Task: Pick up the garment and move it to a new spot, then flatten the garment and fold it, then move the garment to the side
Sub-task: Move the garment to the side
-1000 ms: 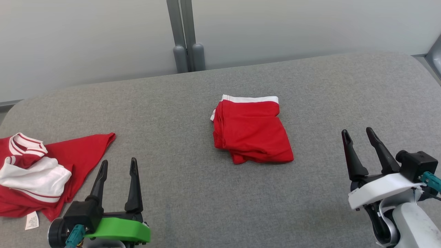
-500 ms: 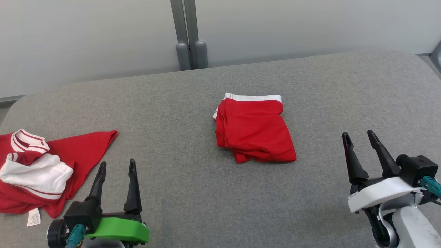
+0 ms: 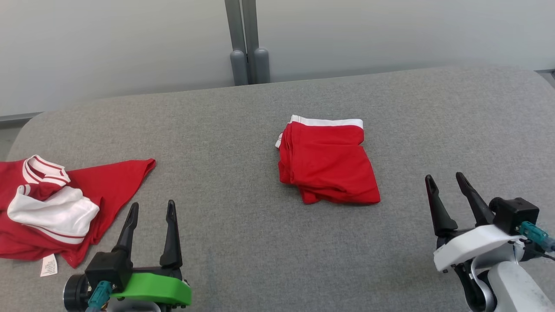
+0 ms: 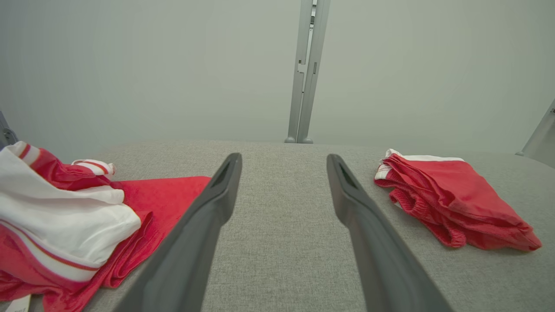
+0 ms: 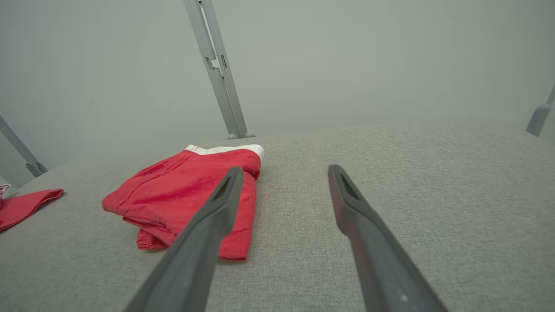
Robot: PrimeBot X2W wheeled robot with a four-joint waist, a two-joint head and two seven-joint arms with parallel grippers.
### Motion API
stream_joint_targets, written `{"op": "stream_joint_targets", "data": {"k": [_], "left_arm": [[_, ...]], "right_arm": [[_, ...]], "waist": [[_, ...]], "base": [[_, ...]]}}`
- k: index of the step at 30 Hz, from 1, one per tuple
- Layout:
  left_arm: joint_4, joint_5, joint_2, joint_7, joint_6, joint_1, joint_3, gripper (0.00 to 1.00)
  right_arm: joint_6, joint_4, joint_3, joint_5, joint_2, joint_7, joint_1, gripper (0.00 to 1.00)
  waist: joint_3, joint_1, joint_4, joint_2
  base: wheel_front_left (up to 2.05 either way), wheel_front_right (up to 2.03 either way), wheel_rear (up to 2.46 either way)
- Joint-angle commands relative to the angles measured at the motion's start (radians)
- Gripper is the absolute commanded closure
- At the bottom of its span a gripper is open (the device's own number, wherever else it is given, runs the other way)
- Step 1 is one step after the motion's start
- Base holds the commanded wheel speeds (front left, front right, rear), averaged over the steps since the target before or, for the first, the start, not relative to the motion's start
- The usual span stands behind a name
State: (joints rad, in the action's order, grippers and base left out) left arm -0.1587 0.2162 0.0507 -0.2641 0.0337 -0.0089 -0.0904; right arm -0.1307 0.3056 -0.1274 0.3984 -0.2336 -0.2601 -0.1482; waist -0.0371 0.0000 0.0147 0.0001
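Note:
A folded red garment (image 3: pixel 327 167) with a white waistband lies in the middle of the grey fabric table (image 3: pixel 243 242); the wrist views show it too (image 4: pixel 455 195) (image 5: pixel 173 190). A crumpled red and white garment (image 3: pixel 104 182) (image 4: pixel 164 195) sits at the table's left edge, its tip visible in the right wrist view (image 5: pixel 21 206). My left gripper (image 3: pixel 152 203) (image 4: pixel 282 157) stands open and empty near the front, just right of the crumpled garment. My right gripper (image 3: pixel 444 176) (image 5: pixel 285 169) is open and empty at the front right, apart from the folded garment.
A grey double post (image 3: pixel 249 65) rises behind the table's far edge against a pale wall. The table has rounded corners. A white label (image 3: pixel 48 264) hangs from the crumpled garment near the front left edge.
The head camera has turned a little, so the whole picture has shifted to the right. Both garments lie as before and both grippers stay open, the right one slightly lower in view.

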Motion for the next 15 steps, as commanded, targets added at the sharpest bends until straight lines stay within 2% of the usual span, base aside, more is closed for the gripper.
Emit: {"op": "stream_joint_targets", "data": {"k": [1,9,15], "left_arm": [[0.003,-0.007,0.0,0.0,-0.002,-0.018,-0.001,0.0],[0.005,0.0,0.001,0.0,-0.003,-0.048,-0.031,0.0],[0.001,0.009,0.001,0.0,-0.009,-0.079,-0.054,0.0]], "right_arm": [[0.0,0.016,-0.008,0.011,-0.006,0.012,-0.029,0.0],[0.0,0.176,-0.097,0.114,-0.011,0.14,-0.215,0.0],[0.0,0.34,-0.165,0.204,-0.034,0.21,-0.376,0.0]], "waist": [[-0.007,0.0,-0.007,-0.0001],[-0.06,0.0,-0.062,-0.0001],[-0.119,0.0,-0.124,-0.0001]], "base": [[0.0,0.0,0.0],[0.0,0.0,0.0],[0.0,0.0,0.0]]}}
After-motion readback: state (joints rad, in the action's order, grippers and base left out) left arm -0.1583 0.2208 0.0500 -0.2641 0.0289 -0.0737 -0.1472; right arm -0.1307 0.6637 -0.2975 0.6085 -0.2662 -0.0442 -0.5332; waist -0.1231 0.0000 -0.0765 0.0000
